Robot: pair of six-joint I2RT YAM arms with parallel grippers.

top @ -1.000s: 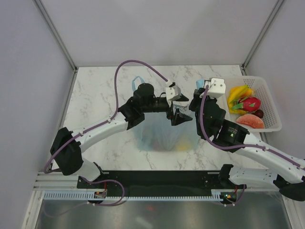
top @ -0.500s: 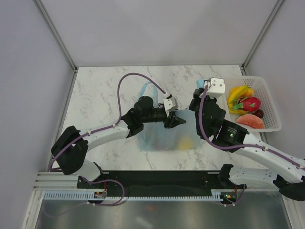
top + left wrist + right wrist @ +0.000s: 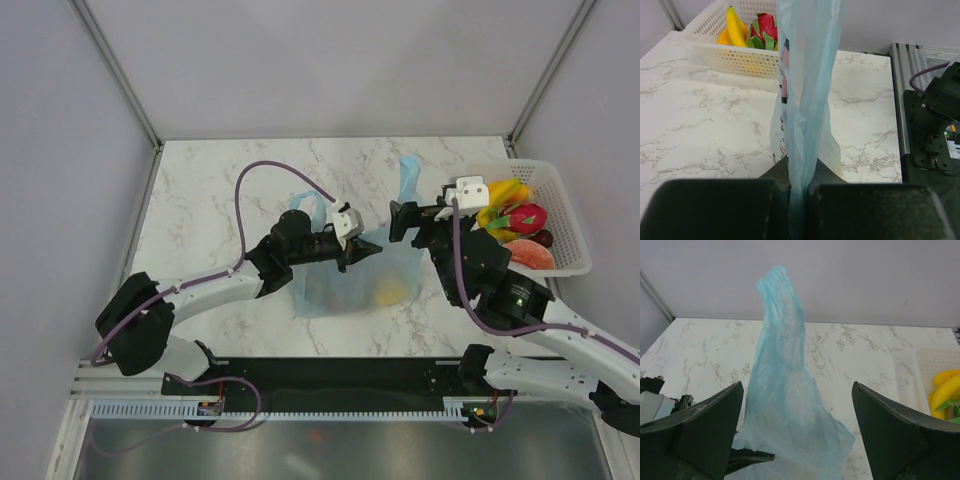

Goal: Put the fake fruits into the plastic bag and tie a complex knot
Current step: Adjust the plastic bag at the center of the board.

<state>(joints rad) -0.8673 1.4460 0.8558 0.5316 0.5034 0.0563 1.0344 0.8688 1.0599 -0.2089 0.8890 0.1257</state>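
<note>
The light-blue plastic bag [image 3: 345, 285] sits mid-table with a yellow fruit [image 3: 388, 293] showing through its film. My left gripper [image 3: 362, 250] is shut on a gathered strip of the bag [image 3: 805, 90], the film pinched between its jaws [image 3: 799, 172]. My right gripper [image 3: 415, 218] is open just right of the bag's mouth. One handle [image 3: 782, 350] stands upright and free between its spread fingers [image 3: 705, 425]. More fake fruits lie in the basket: bananas [image 3: 500, 192], a dragon fruit [image 3: 525, 217], an orange-red slice [image 3: 528, 255] and a dark ball [image 3: 543, 238].
The white mesh basket [image 3: 565, 215] stands at the table's right edge, close to my right arm. The bag's other handle [image 3: 305, 205] sticks up behind my left wrist. Grey walls enclose the marble table [image 3: 200, 200] on three sides.
My left gripper has come nearer and shut on the bag's gathered film. My right gripper has opened, let go of the right handle and drawn back to the right.
</note>
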